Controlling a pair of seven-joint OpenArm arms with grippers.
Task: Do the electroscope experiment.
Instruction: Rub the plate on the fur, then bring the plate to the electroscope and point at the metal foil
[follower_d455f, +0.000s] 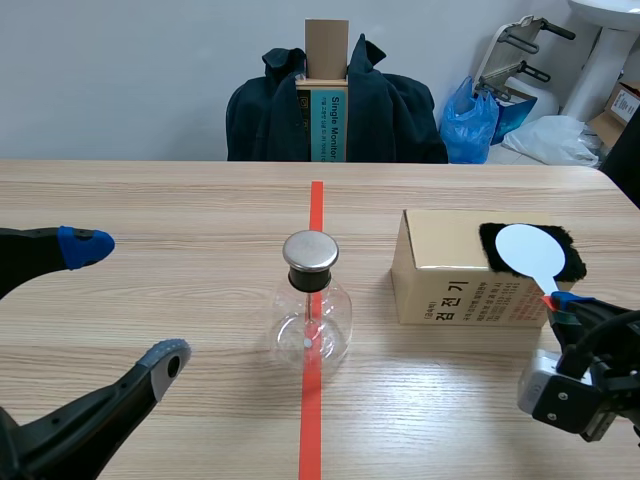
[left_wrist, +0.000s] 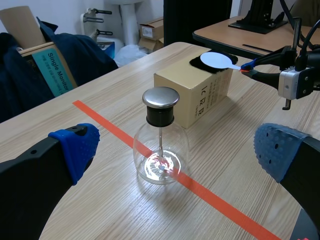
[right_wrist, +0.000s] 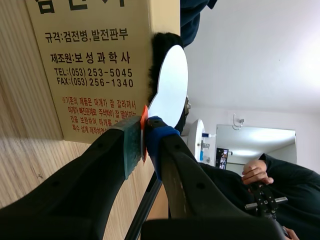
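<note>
The electroscope, a clear glass flask with a round metal cap, stands on the red tape line mid-table. My left gripper is open to its left, and in the left wrist view the flask stands ahead between the spread fingers. To the right is a cardboard box with a black fur patch on top. A white paddle disc rests flat on the fur. My right gripper is shut on the paddle's orange handle just off the box edge.
Behind the far table edge, a chair draped in a dark jacket holds a tall carton. A blue bag lies further right. A person's hand shows in the background of the right wrist view.
</note>
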